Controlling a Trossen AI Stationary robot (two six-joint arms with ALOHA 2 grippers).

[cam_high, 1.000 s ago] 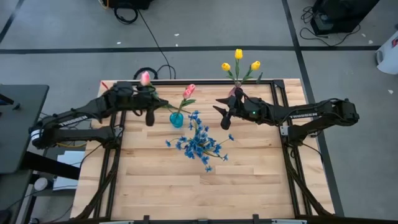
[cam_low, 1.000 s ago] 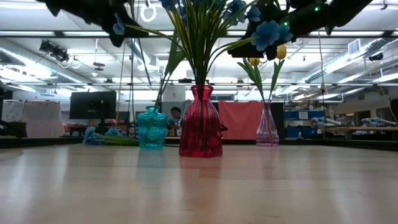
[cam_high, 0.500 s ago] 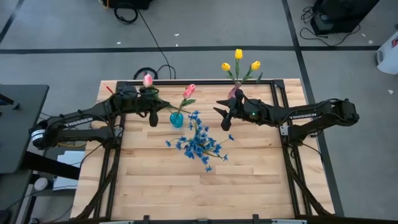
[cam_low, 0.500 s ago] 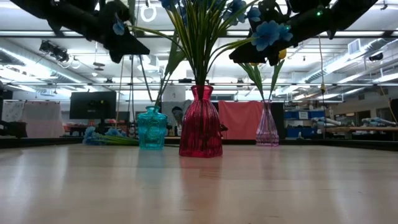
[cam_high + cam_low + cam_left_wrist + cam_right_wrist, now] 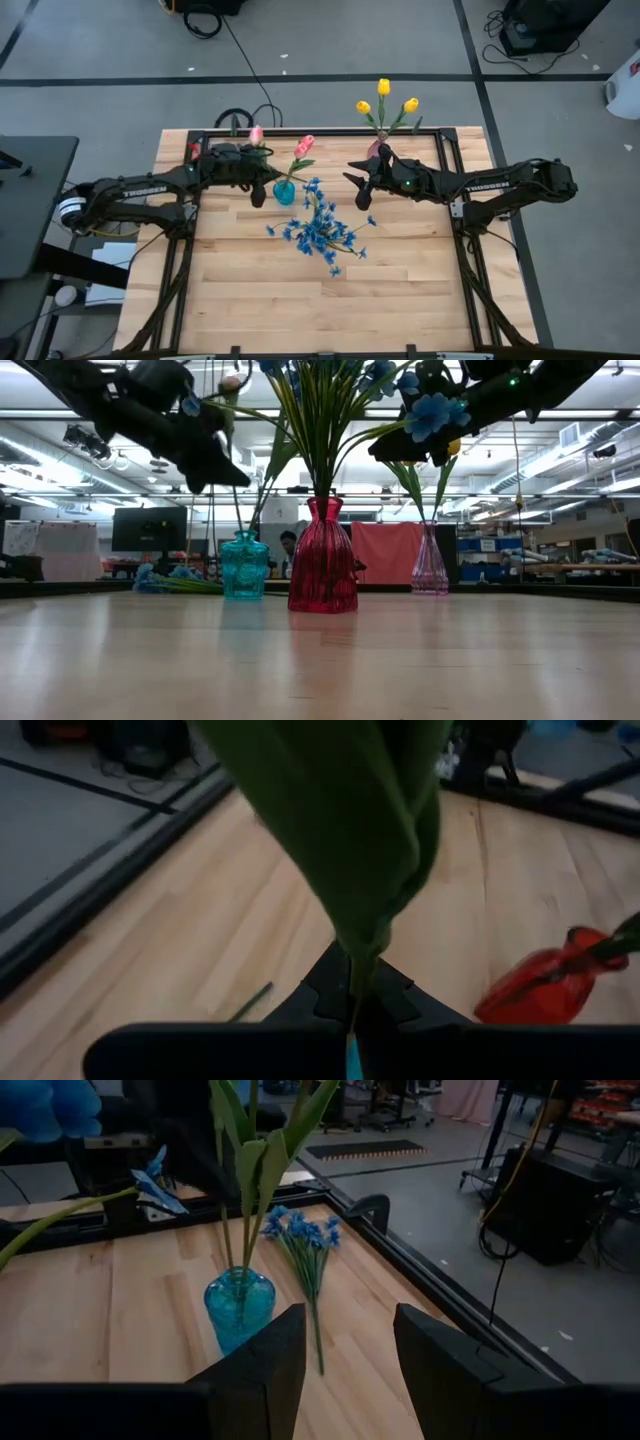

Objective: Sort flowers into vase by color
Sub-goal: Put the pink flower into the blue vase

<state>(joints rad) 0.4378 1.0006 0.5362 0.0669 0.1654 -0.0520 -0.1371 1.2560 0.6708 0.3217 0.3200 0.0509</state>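
Observation:
My left gripper (image 5: 258, 196) hovers just left of the teal vase (image 5: 285, 192) and is shut on a pink tulip whose bloom (image 5: 256, 134) shows beyond the arm. Another pink tulip (image 5: 304, 146) stands in the teal vase. A red vase (image 5: 322, 555) in mid-table holds bushy blue sprays (image 5: 322, 230). A pale pink vase (image 5: 430, 560) by the far edge holds yellow tulips (image 5: 383, 100). My right gripper (image 5: 358, 190) waits open to the right of the teal vase, touching nothing. One more blue spray (image 5: 305, 1240) lies flat on the table beyond the teal vase (image 5: 240, 1305). My left gripper pinches the pink tulip's green stem (image 5: 353, 982) between its two shut fingers, just below the broad leaf (image 5: 340, 810). The flower is lifted clear of the table, with its bloom (image 5: 232, 382) above the gripper.
The three vases stand close together in the far half of the table. The blue blossoms spread wide around the red vase, between the two grippers. The near half of the table (image 5: 300, 300) is bare wood. A black frame rail (image 5: 300, 131) runs along the far edge.
My left gripper has carried the pink tulip toward the table's right, closing on the teal vase, and has come lower in the low view. It has stayed shut on the stem.

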